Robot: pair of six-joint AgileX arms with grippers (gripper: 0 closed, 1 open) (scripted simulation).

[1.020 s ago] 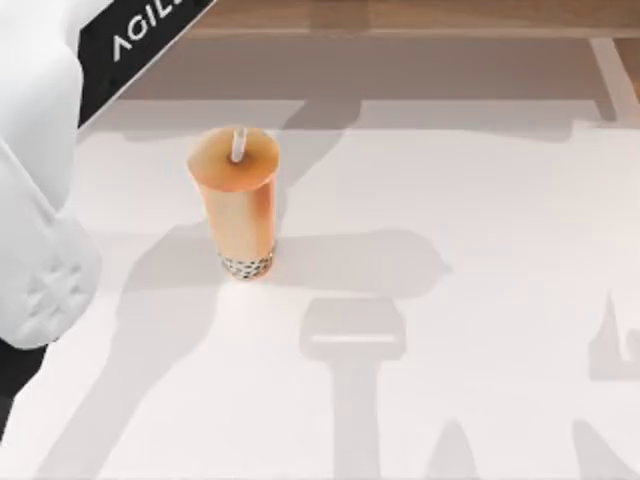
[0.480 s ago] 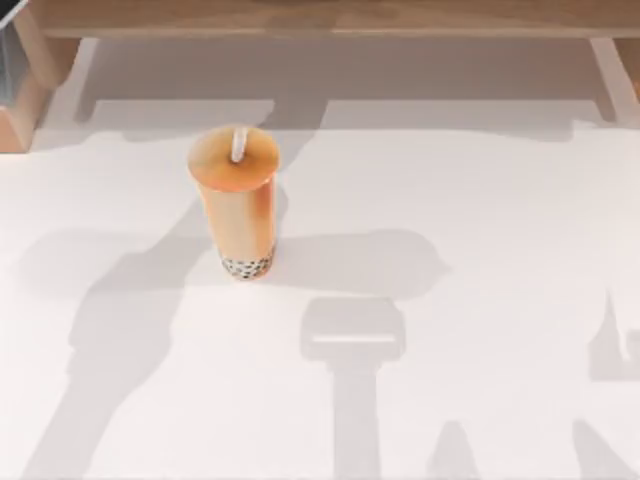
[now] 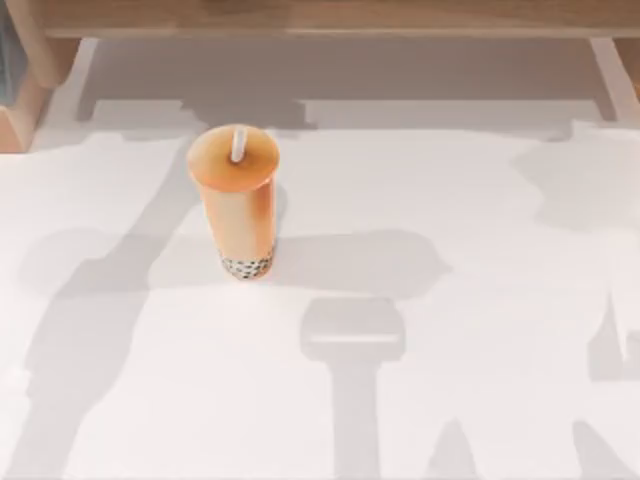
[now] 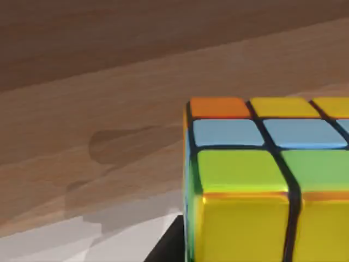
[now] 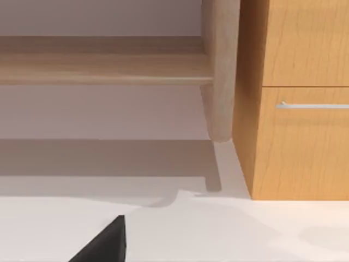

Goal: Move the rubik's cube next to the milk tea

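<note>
**Cube close under my left wrist camera, milk tea alone on the desk**

From above, I see the milk tea [image 3: 236,205] standing upright on the white desk [image 3: 470,400], left of centre. My left wrist camera looks straight onto the rubik's cube [image 4: 267,180], very close, with wood behind it. Whether my left tool pinches it, I cannot tell. My right wrist camera faces a wooden cabinet [image 5: 297,98]; that tool's state I cannot tell either.

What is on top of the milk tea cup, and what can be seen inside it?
The milk tea stands upright on the white table, topped by a flat orange lid with a white straw stub poking through. Dark pearls show at its base; the lid covers the rest.
</note>
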